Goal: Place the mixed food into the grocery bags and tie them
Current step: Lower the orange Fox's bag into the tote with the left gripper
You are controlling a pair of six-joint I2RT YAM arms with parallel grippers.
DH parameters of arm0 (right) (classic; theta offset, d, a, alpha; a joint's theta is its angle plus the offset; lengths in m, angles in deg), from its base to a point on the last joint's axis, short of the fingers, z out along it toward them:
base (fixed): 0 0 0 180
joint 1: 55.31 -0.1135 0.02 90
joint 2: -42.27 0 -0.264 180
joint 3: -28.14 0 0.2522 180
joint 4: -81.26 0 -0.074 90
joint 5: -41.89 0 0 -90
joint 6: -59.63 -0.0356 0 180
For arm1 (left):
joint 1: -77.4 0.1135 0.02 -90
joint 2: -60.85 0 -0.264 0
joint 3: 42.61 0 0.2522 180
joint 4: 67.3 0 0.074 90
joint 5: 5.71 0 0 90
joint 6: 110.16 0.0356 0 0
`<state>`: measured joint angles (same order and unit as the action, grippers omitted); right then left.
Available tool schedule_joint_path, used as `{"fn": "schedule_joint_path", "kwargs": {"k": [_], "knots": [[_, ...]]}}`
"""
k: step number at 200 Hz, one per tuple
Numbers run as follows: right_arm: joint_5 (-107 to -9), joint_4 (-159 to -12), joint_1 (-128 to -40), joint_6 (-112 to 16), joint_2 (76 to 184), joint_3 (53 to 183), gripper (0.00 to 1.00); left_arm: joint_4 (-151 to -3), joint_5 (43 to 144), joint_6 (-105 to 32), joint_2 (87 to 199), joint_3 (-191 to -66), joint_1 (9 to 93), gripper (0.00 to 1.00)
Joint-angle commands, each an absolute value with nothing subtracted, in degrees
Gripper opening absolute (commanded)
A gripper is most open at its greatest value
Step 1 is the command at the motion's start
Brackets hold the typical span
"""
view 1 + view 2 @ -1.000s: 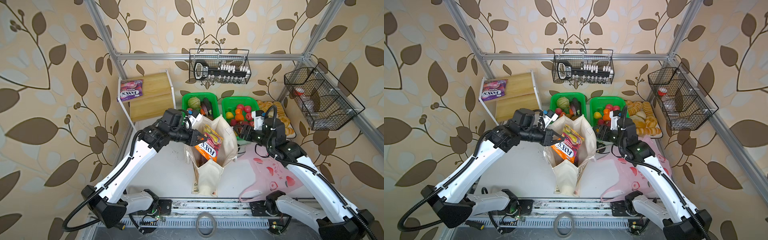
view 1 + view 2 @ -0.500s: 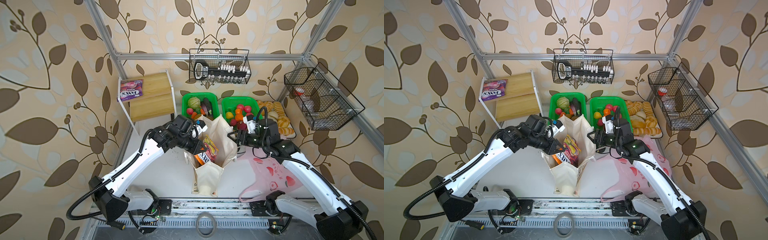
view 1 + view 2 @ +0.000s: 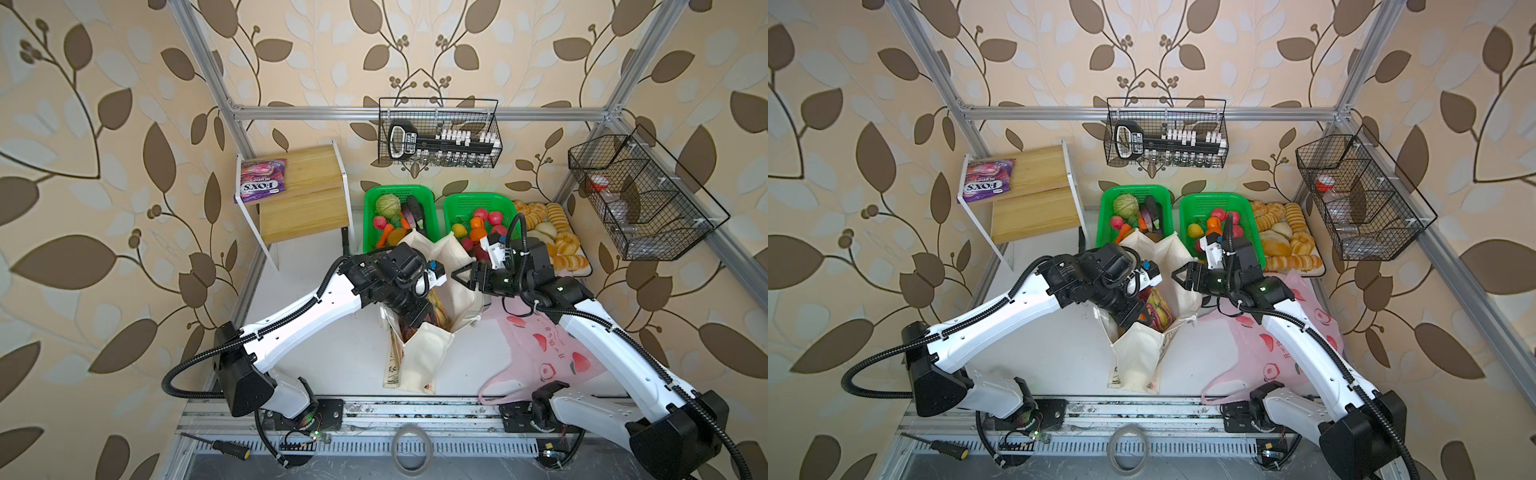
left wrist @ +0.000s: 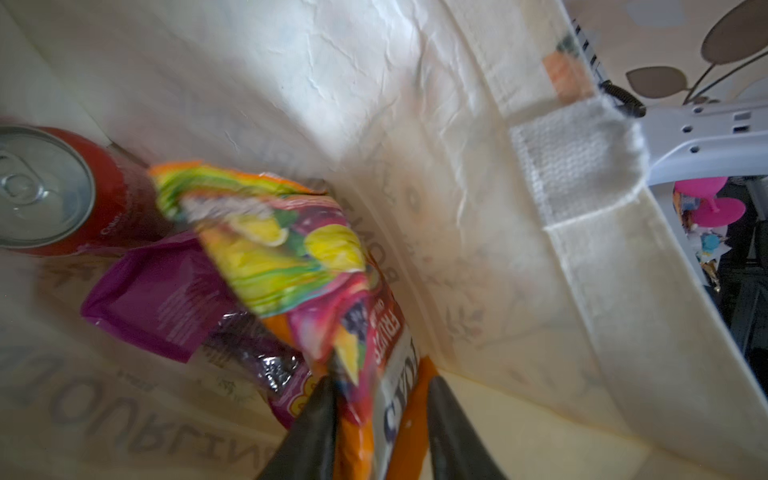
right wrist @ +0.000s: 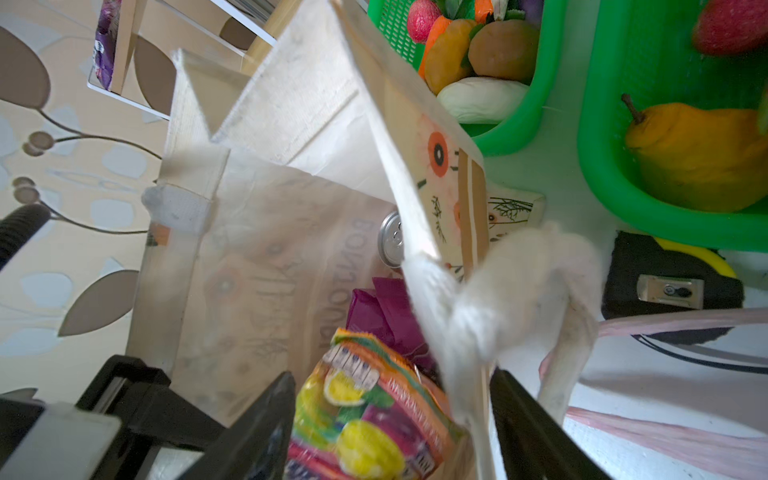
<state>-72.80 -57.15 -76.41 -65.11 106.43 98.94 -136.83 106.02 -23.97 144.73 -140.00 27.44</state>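
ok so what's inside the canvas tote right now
In the canvas tote: a red soda can, a purple snack packet and the orange FOX'S packet on top, between the jaws of the left gripper. Anything under the packets is covered.

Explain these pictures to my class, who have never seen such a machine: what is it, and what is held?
It is a two-armed robot on a table. Two pictures look down from above; two come from cameras on the wrists. A cream canvas tote stands in the middle; a pink peach-printed bag lies beside it. Inside lie a red soda can and a purple snack packet. The left tool, open, straddles an orange FOX'S packet there; the right tool, open, straddles the tote's rim.
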Motion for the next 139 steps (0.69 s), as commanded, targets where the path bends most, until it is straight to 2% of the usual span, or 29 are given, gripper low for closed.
{"fn": "schedule_joint_path", "kwargs": {"k": [1, 25, 47, 69, 90, 101, 120, 139], "knots": [[-73.0, -55.4, -76.8, -64.0, 106.7, 98.9, 0.74, -141.0, 101.4, -22.2, 141.6, -143.6, 27.4, 0.52], [-72.4, -54.5, -76.8, -63.2, 106.8, 98.9, 0.74, -135.6, 98.7, -24.3, 135.8, -142.7, 27.4, 0.63], [-71.8, -53.8, -76.8, -62.9, 106.9, 98.9, 0.73, -129.7, 94.3, -27.5, 130.0, -140.8, 27.4, 0.67], [-72.0, -53.7, -76.8, -62.7, 106.8, 99.0, 0.70, -127.3, 80.9, -31.5, 124.6, -138.2, 27.5, 0.73], [-72.4, -53.9, -76.9, -62.5, 106.9, 99.2, 0.63, -128.6, 68.7, -38.1, 120.9, -135.5, 29.8, 0.85], [-72.5, -54.0, -77.1, -62.3, 106.8, 99.2, 0.59, -129.0, 70.5, -41.5, 119.5, -133.9, 33.8, 0.90], [-72.4, -54.0, -77.4, -62.2, 106.9, 99.4, 0.50, -129.3, 79.4, -46.9, 118.6, -130.8, 41.6, 0.91], [-72.2, -54.0, -77.8, -62.1, 106.9, 99.8, 0.43, -127.5, 87.2, -49.1, 119.3, -127.8, 44.6, 0.90]]}}
